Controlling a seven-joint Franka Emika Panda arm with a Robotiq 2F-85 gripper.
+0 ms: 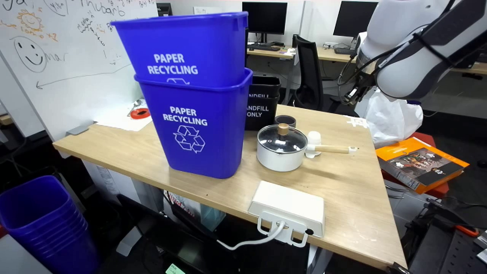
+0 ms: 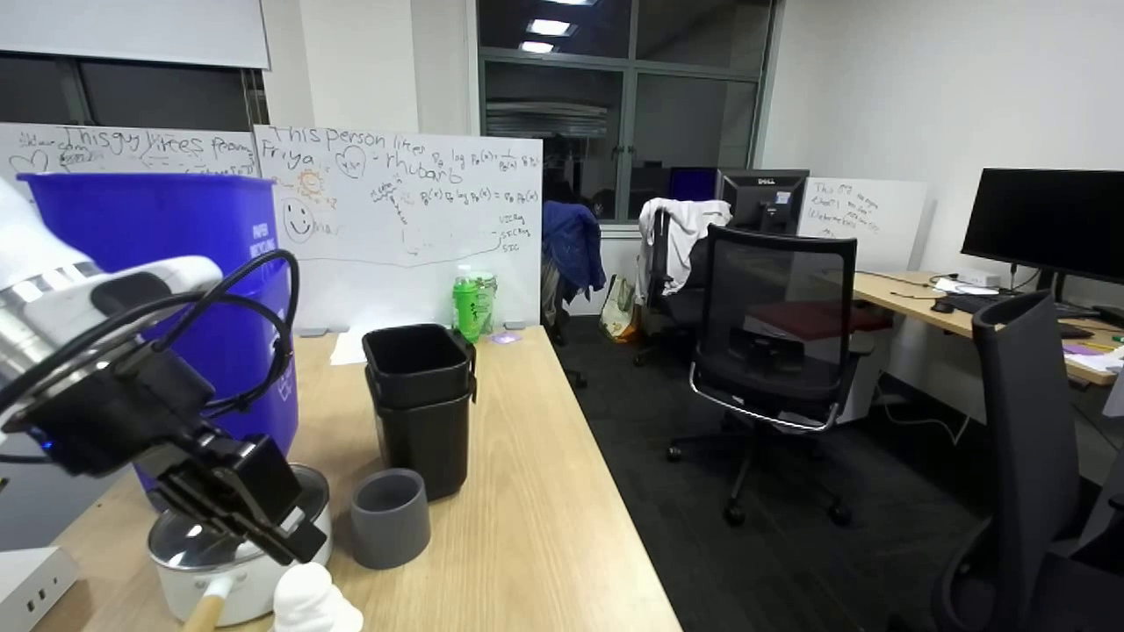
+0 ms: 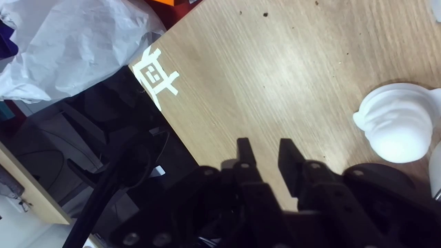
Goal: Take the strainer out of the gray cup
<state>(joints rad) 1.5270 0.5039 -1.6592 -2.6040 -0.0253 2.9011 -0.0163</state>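
One end effector (image 3: 264, 143), yours, its fingers spread, table (image 3: 241, 86) showing in the gap between them in the wrist view. One white strainer (image 3: 399, 127), which you have resting on the table outside the gray cup (image 2: 391, 535), near the lidded white pot (image 1: 279, 160) with the wooden handle (image 1: 333, 149). Also on your table: the cup itself, upright just beside the pot; two nested black bins (image 2: 426, 448), near the cup; two stacked blue recycling bins (image 1: 198, 110), beside the pot; one white box (image 1: 291, 201), at the table's edge.
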